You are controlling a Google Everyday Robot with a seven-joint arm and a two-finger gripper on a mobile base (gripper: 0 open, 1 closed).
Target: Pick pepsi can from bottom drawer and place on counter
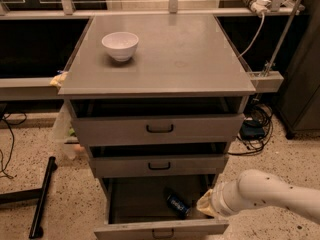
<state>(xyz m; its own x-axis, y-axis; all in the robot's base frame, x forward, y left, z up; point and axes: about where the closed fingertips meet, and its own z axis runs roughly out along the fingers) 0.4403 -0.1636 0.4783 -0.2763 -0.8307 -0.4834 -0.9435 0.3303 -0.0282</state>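
Reaching in from the right, your robot's white arm (265, 194) holds its gripper (202, 205) low at the right-hand edge of the bottom drawer (160, 229). The drawer stands pulled out, and that leaves its dark inside open from above. The pepsi can (177, 204) lies on its side on the drawer floor, right of middle and set at an angle, one end toward the back, the other toward the front right. It sits just beside the gripper, on the side nearer the drawer's middle and at about the same level, with a narrow gap showing between them. You cannot tell whether the gripper is open or closed: a pale cuff and the drawer's shadow cover its tip. Lying flat as it does, the can probably calls for a grasp across its round body. Above it, the two shallower drawers (159, 165) sit slightly ajar. The counter (170, 59), where the can is bound, holds a white bowl (120, 45) on its left side, about midway between front and back.
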